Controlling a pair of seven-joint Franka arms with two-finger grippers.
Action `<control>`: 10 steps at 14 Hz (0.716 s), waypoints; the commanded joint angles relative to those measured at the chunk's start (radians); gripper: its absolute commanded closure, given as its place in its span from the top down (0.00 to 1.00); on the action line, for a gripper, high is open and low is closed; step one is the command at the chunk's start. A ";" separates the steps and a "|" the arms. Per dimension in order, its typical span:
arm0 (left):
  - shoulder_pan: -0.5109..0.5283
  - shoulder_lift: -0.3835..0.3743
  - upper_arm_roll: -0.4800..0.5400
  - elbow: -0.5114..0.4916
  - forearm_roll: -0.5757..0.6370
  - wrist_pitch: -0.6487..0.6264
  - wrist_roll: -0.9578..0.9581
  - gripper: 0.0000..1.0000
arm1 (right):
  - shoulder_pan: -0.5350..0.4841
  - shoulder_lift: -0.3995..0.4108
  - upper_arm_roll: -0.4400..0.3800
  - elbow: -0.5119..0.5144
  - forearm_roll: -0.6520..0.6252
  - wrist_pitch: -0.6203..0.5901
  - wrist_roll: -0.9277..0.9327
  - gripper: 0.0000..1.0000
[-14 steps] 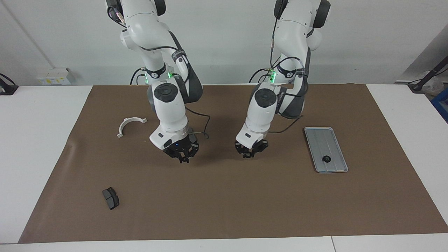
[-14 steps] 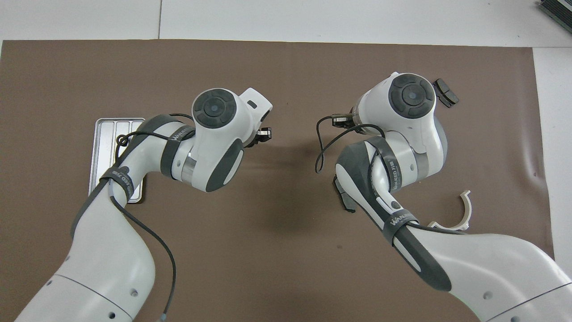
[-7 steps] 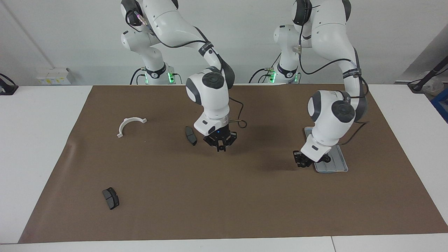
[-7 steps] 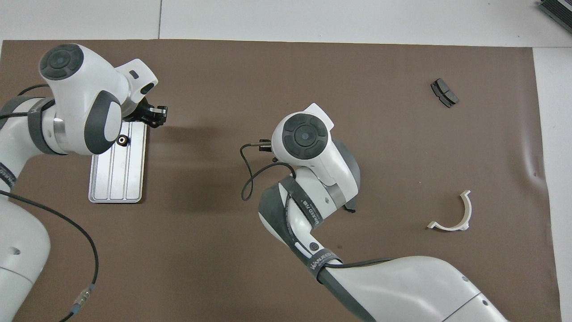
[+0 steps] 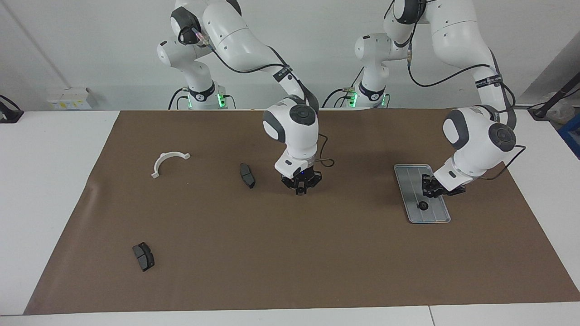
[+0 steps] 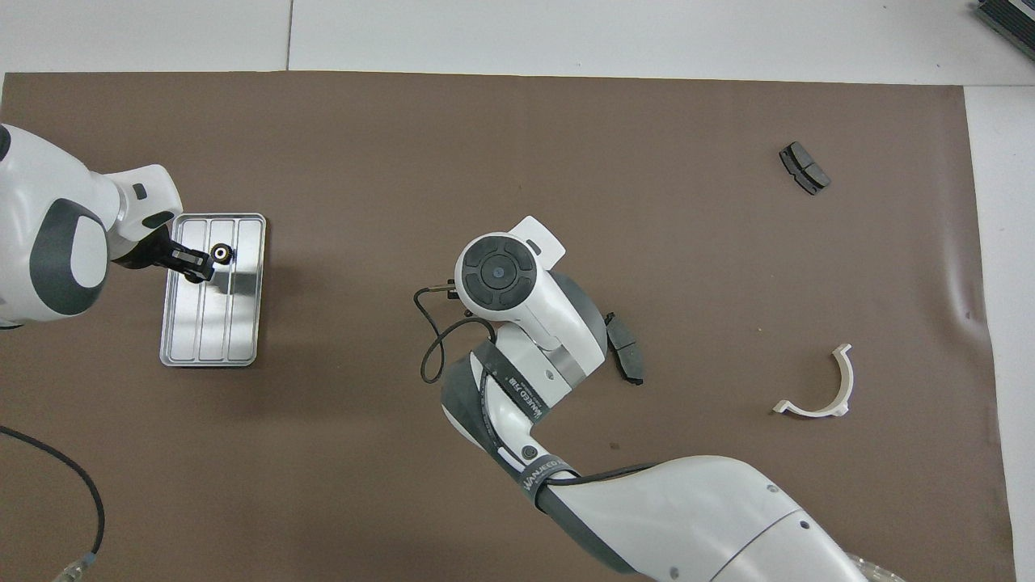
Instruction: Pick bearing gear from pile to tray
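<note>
The silver ribbed tray (image 5: 414, 174) lies toward the left arm's end of the brown mat and also shows in the overhead view (image 6: 242, 339). One small black ring (image 5: 423, 206) lies in it, and I see it from above too (image 6: 220, 254). My left gripper (image 5: 427, 192) hangs low over the tray beside the ring (image 6: 194, 265). My right gripper (image 5: 300, 190) hangs over the middle of the mat, hidden from above by its own hand (image 6: 497, 275). The pile is scattered: a dark pad (image 5: 247, 175) beside the right gripper, a second pad (image 5: 143, 256), and a white half-ring bracket (image 5: 167, 162).
From above, the near pad (image 6: 625, 356) pokes out beside the right arm's wrist; the second pad (image 6: 804, 167) and the bracket (image 6: 821, 388) lie toward the right arm's end. The brown mat (image 5: 290, 271) covers a white table. Cables hang from both wrists.
Both grippers moved over the mat. The left one swung toward its own end and now stands over the tray. The right one moved a little the same way, uncovering the near pad.
</note>
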 commanded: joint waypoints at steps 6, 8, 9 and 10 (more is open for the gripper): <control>-0.009 -0.073 -0.013 -0.113 0.007 0.074 0.018 0.91 | -0.092 -0.077 -0.007 -0.009 -0.009 0.019 0.015 1.00; -0.075 -0.054 -0.019 -0.027 0.004 0.063 -0.069 0.91 | -0.173 -0.187 -0.006 -0.079 -0.004 0.016 0.000 1.00; -0.132 -0.035 -0.018 0.010 0.004 0.063 -0.208 0.91 | -0.204 -0.229 -0.006 -0.101 -0.004 0.010 -0.006 1.00; -0.184 -0.027 -0.019 0.025 0.006 0.080 -0.347 0.91 | -0.232 -0.269 -0.006 -0.121 -0.003 0.007 -0.009 1.00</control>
